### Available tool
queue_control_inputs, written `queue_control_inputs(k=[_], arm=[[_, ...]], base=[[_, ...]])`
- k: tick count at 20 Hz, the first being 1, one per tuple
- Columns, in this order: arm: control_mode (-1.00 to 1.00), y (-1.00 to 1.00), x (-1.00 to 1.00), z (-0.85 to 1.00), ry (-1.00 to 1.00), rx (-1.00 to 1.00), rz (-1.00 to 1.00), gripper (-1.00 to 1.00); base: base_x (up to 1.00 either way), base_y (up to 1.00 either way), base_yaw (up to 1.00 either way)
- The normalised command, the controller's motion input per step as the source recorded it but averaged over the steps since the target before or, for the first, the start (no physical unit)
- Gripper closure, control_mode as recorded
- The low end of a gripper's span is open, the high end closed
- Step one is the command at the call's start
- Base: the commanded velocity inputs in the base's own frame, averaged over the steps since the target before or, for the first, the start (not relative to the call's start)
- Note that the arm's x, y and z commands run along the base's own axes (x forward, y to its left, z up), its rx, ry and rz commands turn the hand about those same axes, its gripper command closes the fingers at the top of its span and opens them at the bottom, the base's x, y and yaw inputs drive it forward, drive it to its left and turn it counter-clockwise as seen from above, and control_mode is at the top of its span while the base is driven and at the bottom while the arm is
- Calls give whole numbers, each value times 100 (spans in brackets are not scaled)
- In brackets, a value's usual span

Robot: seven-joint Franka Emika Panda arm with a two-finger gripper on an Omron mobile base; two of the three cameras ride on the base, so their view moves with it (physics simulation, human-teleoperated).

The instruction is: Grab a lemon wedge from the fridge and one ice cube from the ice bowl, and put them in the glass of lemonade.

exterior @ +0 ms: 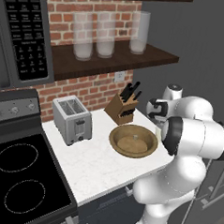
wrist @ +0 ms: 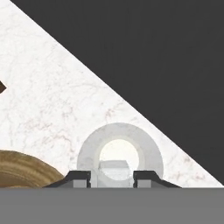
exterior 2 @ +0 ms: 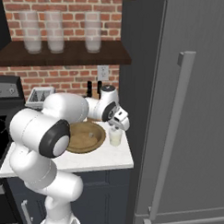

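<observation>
Left base view: a white marbled surface (exterior: 89, 162) runs between a black stove (exterior: 21, 174) and the dark grey fridge (exterior: 215, 68), under a red brick wall with a dark wooden shelf (exterior: 112, 60) carrying three tall frosted glasses (exterior: 106, 34). On the surface stand a silver toaster (exterior: 72, 119), a wooden knife block (exterior: 120, 109) tilted back toward the wall, and the ice bowl (exterior: 133, 140), lying flat with its mouth upward near the front right corner. The white arm (exterior: 192, 133) rises at the right and covers the corner beyond the bowl.

Right base view: from this side the fridge's closed door and its long upright bar handle (exterior 2: 170, 135) fill the right half. The glass of lemonade (exterior 2: 115, 136) stands upright on the surface, just beside the bowl's right rim and near the fridge wall, with pale liquid inside. The jaws (exterior 2: 117, 128) hang directly over its mouth, pointing down. A tiny pale speck lies in the bowl.

Hand view: looking straight down, the glass appears as a pale ring with its mouth facing the camera. The ice cube (wrist: 113, 169), a small translucent block, sits between the two dark fingertips (wrist: 81, 178) over the glass's opening; the jaws stand a little apart, and whether they actually press on the cube I cannot tell. The bowl's brown rim curves in at the lower left, and the dark fridge side takes the upper right.
</observation>
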Motion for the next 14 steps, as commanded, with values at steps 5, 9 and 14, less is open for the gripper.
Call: queue_control_inputs(k=[5,9,14], arm=[[-100,0,0,0,0,0,0,-100],[-100,0,0,0,0,0,0,-100],[-100,0,0,0,0,0,0,-100]], base=[[0,0,0],[0,0,0],[0,0,0]])
